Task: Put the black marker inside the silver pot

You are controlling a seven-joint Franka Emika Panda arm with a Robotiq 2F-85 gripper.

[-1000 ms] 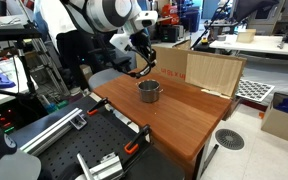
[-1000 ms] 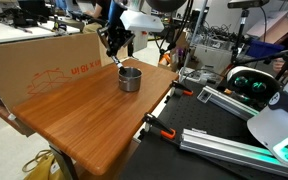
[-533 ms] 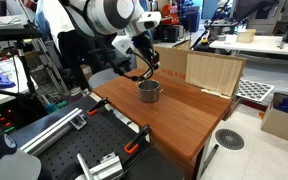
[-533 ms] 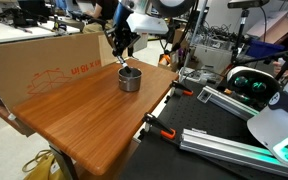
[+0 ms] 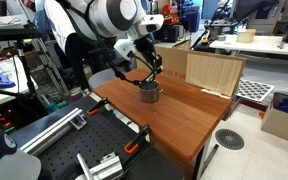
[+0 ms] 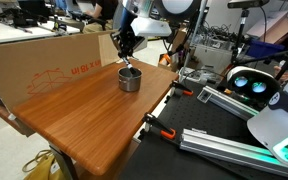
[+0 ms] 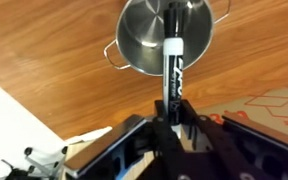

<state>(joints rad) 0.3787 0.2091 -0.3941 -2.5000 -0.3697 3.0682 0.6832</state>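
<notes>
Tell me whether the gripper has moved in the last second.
Yes. The gripper, shut on the marker, has shifted rightward in an exterior view, ending above the pot.

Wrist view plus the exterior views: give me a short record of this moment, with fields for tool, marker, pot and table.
tool: tool shut on the marker, above the pot
marker: marker black, pointing down over the pot's opening, not yet released
pot: pot silver, upright on the table, seen in both exterior views
table: table wooden, cardboard box standing at one edge
</notes>
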